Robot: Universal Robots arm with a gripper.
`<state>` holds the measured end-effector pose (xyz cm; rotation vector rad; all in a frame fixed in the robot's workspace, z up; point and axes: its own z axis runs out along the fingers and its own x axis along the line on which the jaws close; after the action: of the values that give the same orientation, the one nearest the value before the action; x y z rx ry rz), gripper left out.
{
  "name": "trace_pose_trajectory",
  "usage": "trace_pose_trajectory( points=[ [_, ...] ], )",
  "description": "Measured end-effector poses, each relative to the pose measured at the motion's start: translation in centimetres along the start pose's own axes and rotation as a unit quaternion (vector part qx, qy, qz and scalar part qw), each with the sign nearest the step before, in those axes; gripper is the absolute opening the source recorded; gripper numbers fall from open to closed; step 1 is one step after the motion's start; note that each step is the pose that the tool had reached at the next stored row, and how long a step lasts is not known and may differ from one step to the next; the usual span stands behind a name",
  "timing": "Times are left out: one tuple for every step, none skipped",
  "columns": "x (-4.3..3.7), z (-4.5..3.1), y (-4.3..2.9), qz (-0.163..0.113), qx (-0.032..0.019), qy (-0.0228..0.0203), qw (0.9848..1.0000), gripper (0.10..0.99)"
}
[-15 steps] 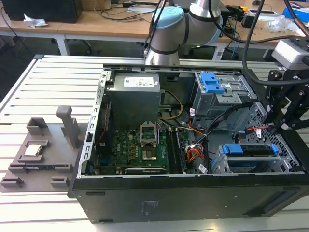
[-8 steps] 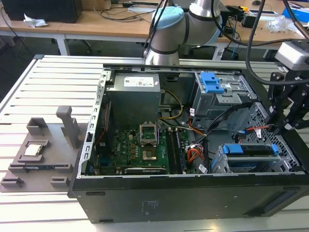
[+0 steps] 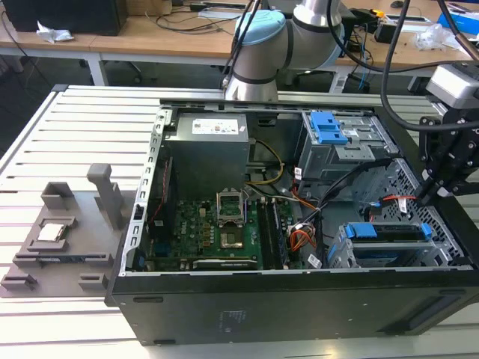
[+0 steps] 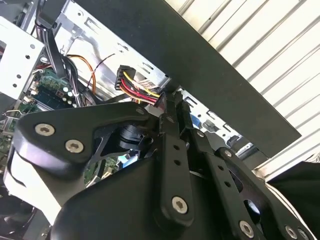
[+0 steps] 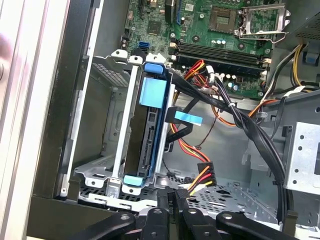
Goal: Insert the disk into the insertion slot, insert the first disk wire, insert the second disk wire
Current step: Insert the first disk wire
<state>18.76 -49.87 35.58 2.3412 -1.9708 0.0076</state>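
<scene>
The disk (image 5: 150, 131), framed by its blue carrier, sits inside the insertion slot (image 5: 102, 150), a low silver cage at the case's corner. The exterior view has the disk (image 3: 385, 233) in the slot (image 3: 339, 256) at the lower right of the open computer. My gripper (image 5: 175, 194) hangs just beyond the disk's connector end, shut on the end plug of a red, yellow and black disk wire (image 5: 196, 182). In the second wrist view the same wire (image 4: 142, 90) runs into my fingertips (image 4: 172, 107). My gripper (image 3: 428, 193) stands above the case's right wall.
A flat black cable with a blue tag (image 5: 186, 118) hangs loose beside the disk. Black cable bundles (image 5: 250, 135) cross the bay. A taller cage with a blue bracket (image 3: 327, 127), the motherboard (image 3: 217, 232) and the power supply (image 3: 209, 149) lie around it. A grey fixture (image 3: 60, 232) sits outside.
</scene>
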Motion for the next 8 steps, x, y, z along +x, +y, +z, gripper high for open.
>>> trace_pose_trajectory(
  points=[
    [0.00, 0.00, 0.00, 0.000, -0.0001, 0.0006, 1.0000, 0.169],
    [0.00, 0.00, 0.00, 0.000, -0.0002, 0.0010, 1.0000, 0.169],
    [0.00, 0.00, 0.00, 0.000, -0.0003, 0.0016, 1.0000, 0.169],
    [0.00, 0.00, 0.00, 0.000, -0.0004, 0.0020, 1.0000, 0.169],
    [0.00, 0.00, 0.00, 0.000, -0.0005, 0.0029, 1.0000, 0.169],
    [0.00, -0.02, 0.00, 0.000, -0.0006, 0.0031, 1.0000, 0.169],
    [0.01, -0.11, 0.01, 0.000, -0.0006, 0.0032, 1.0000, 0.169],
    [0.02, -0.32, 0.02, 0.000, -0.0005, 0.0031, 1.0000, 0.169]
  ],
)
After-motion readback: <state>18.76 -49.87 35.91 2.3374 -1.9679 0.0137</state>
